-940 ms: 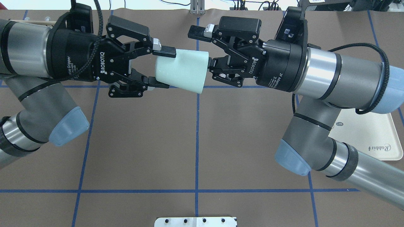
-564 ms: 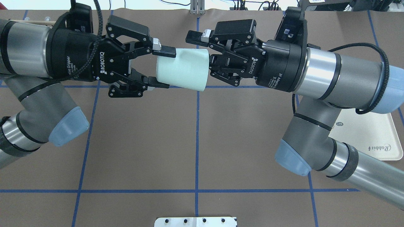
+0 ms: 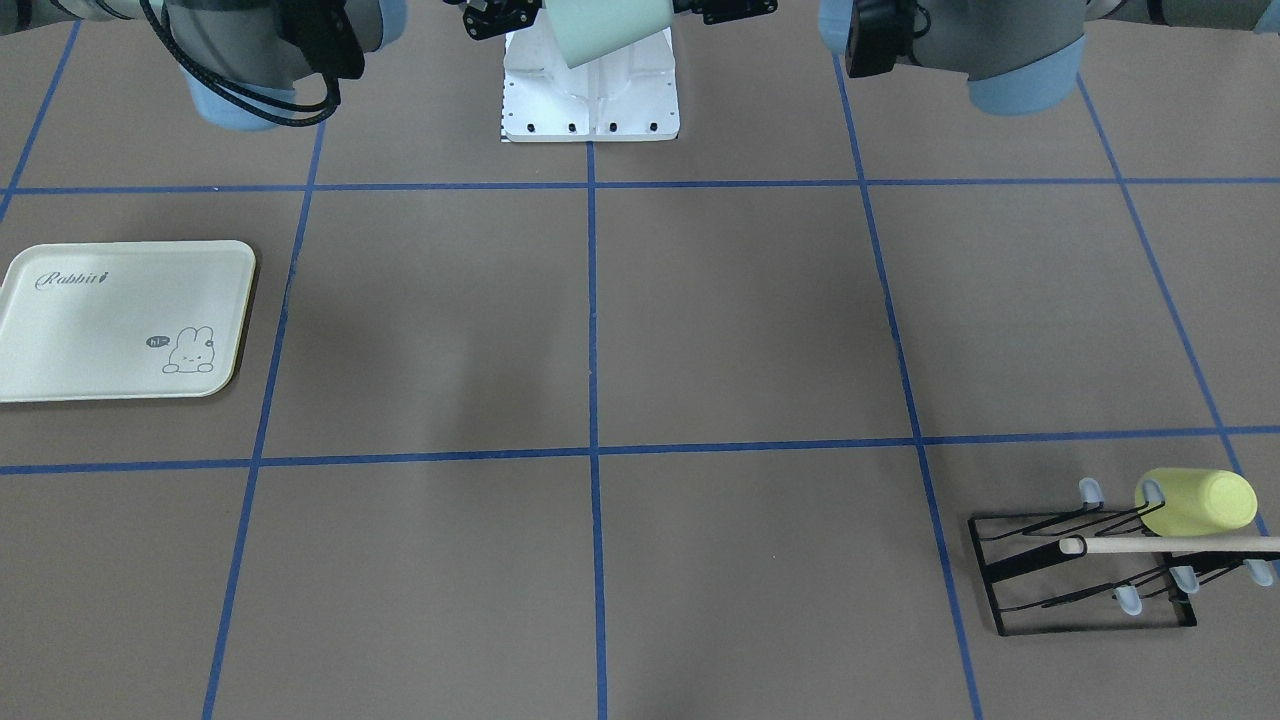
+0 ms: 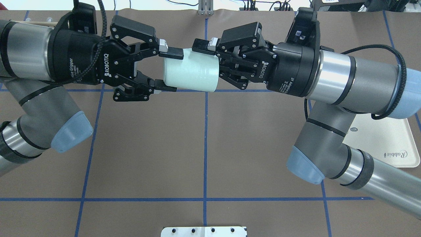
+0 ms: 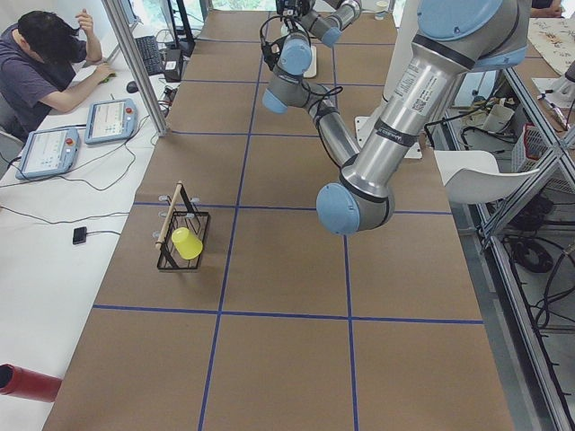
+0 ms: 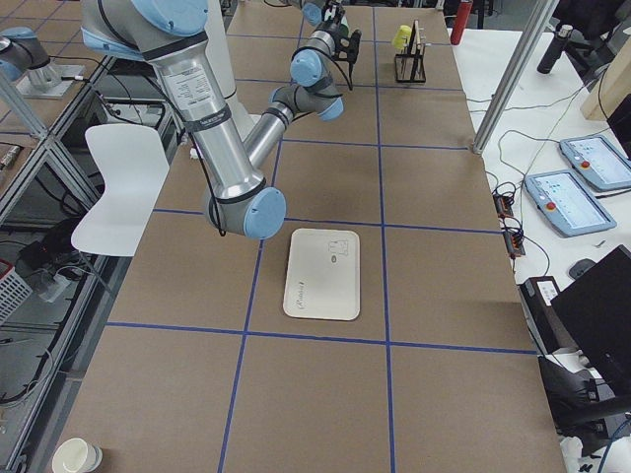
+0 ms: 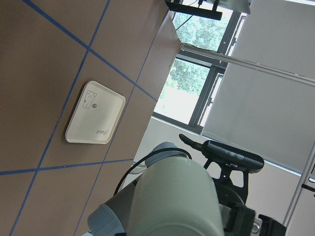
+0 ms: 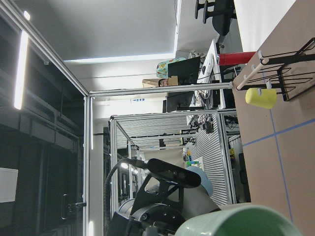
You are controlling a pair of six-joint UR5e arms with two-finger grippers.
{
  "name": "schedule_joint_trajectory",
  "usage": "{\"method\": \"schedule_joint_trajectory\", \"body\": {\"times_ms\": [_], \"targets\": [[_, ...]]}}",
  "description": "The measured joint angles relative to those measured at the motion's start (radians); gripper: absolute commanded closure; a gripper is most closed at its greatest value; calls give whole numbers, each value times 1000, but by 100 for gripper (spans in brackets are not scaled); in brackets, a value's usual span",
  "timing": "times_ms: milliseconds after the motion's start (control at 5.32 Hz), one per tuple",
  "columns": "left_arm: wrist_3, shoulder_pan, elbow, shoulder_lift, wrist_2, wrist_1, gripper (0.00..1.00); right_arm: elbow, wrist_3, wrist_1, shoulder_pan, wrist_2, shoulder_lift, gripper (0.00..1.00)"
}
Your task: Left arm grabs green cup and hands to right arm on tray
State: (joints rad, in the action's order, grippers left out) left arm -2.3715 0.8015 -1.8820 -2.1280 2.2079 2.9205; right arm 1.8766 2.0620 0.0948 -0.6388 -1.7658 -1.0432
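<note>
Overhead exterior: L pincer (image 4: 168,70) clamped on green cup (image 4: 190,72); R pincer (image 4: 206,58) lower finger hidden by cup, grip unclear.

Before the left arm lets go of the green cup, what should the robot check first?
1. Left fingers clamp the green cup at its narrow end: ok.
2. Right fingers grip the cup's wide end firmly: cannot tell. One finger lies on the outside wall, the other is hidden.
3. Cup is held up off the table: ok.
4. Tray has nothing on it: ok.
5. Yellow-green cup on the rack is far from the tray: ok.
</note>
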Motion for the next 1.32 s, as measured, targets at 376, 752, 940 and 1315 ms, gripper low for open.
{"method": "schedule_joint_trajectory", "body": {"times_ms": [376,752,940,1315], "targets": [[42,-2,13,-5,1,-1,0,2,0,-4,-3,-15,-6,100],[49,2,16,1,1,-1,0,1,-5,-4,-15,-18,-29,100],[52,3,17,5,1,-2,0,-7,-18,5,-41,-27,-65,100],[77,4,30,36,-3,-12,0,-23,-119,181,-89,-52,-103,100]]}}
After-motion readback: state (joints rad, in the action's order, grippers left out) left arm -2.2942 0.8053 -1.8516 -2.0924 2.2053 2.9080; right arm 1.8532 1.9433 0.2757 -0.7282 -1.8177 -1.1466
